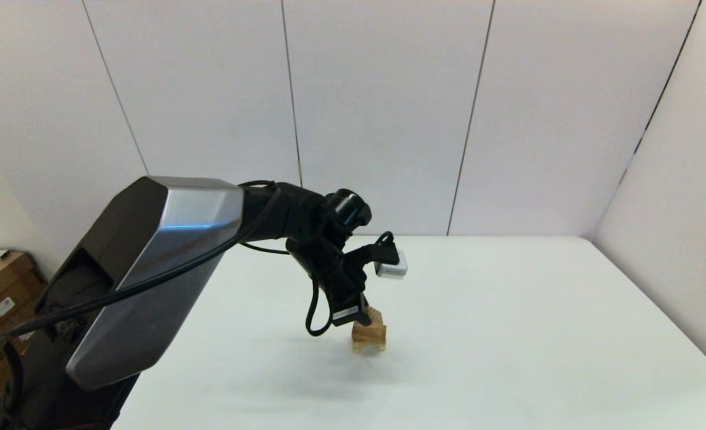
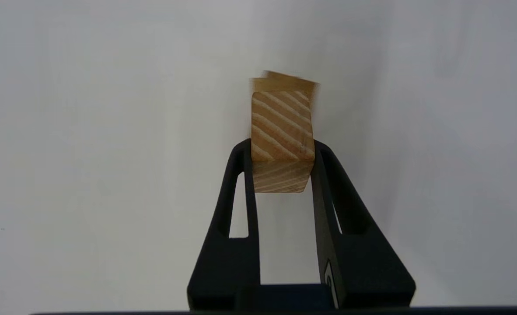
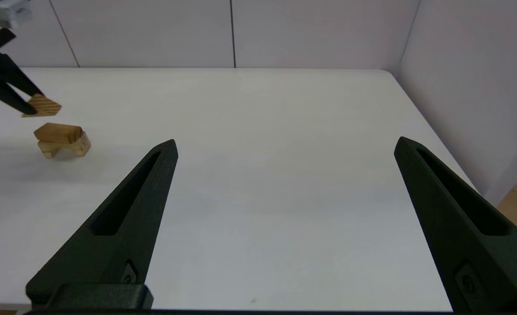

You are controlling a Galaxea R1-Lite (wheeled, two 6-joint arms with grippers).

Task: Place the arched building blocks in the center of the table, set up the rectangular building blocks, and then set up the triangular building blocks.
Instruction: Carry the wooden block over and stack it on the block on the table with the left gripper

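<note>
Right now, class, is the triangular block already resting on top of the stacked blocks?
No: the right wrist view shows the triangular block held by the left gripper with a clear gap above the rectangular block.

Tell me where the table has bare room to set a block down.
The large white tabletop lies bare right of the stacked wooden arch block and flat bar, out to its edge. Crowded: above that stack, where the left gripper holds the small wooden triangular wedge. The right gripper is open.

- Left arm: extended forward across the head view, wrist bent downward; left end effector (image 2: 283, 164) pointing down, fingers (image 2: 241, 183) clamped on a wedge (image 2: 282, 127).
- Right end effector (image 3: 284, 148): held above the table, fingers (image 3: 144, 192) spread wide, holding nothing.
</note>
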